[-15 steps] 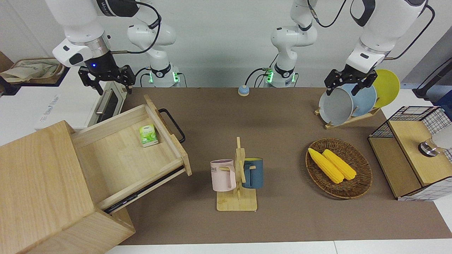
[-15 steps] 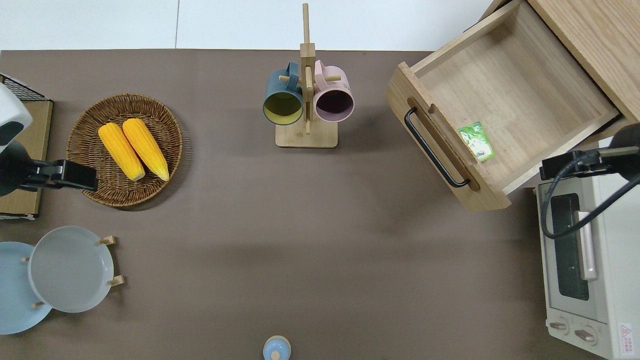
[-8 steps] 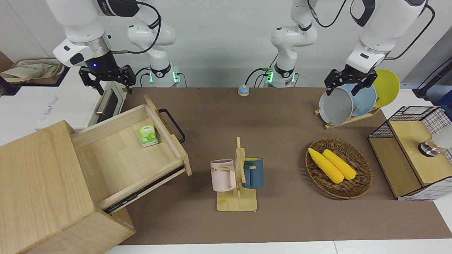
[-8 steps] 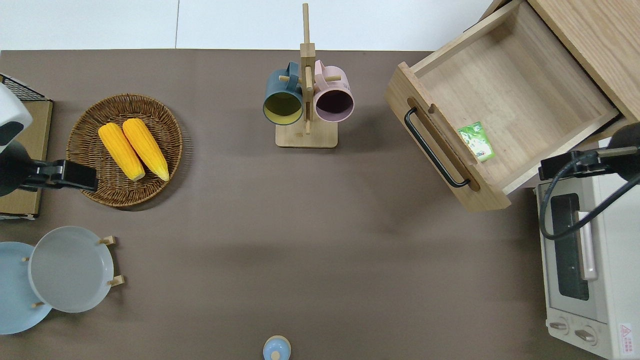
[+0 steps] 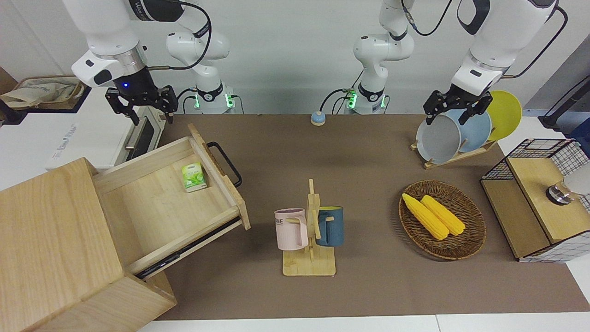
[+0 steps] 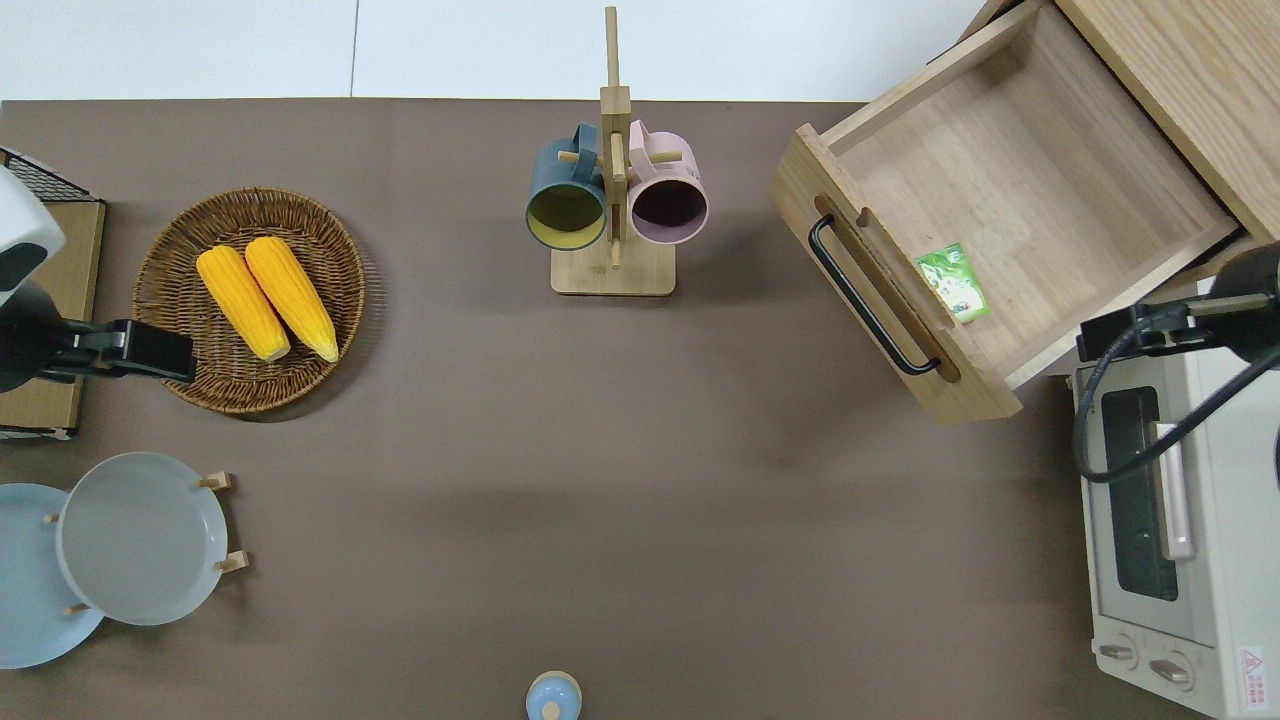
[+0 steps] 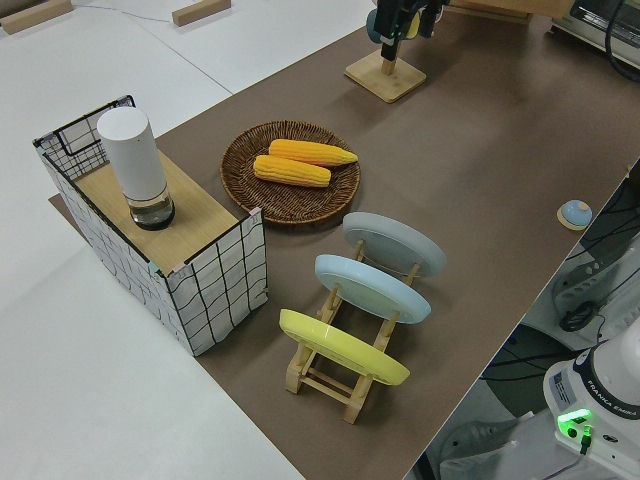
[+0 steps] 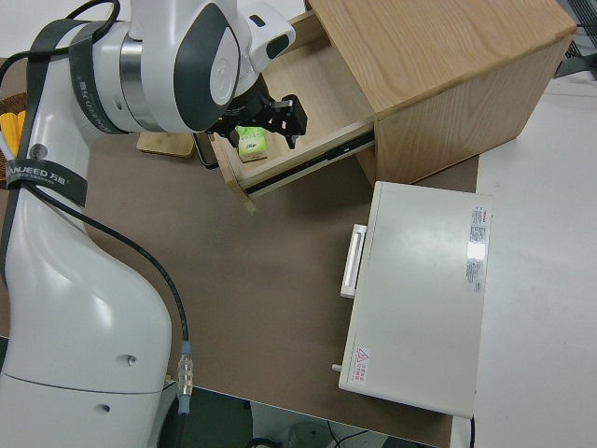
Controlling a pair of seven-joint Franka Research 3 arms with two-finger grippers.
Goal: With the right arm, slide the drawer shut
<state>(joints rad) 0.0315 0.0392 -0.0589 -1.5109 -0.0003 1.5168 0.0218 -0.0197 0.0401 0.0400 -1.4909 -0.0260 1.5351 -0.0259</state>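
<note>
The pale-wood drawer (image 5: pixel 156 203) stands pulled far out of the big wood cabinet (image 5: pixel 50 240), its black loop handle (image 5: pixel 229 163) facing the table's middle. It also shows in the overhead view (image 6: pixel 1020 190) and the right side view (image 8: pixel 308 89). A small green packet (image 6: pixel 955 283) lies inside it near the front panel. My right gripper (image 5: pixel 147 113), with a blue light, is open and empty in the air, over the gap between the drawer's corner and the toaster oven (image 6: pixel 1135 332). It touches nothing. The left arm is parked, its gripper (image 5: pixel 456 108) open.
A white toaster oven (image 6: pixel 1170 520) sits nearer the robots than the drawer. A wooden mug rack (image 5: pixel 309 230) with a pink and a blue mug stands mid-table. A wicker basket (image 5: pixel 465 246) with corn, a plate rack (image 5: pixel 456 154) and a wire-mesh box (image 5: pixel 534 198) are toward the left arm's end.
My right gripper has shifted slightly and is starting to close. The drawer and the left arm have not moved.
</note>
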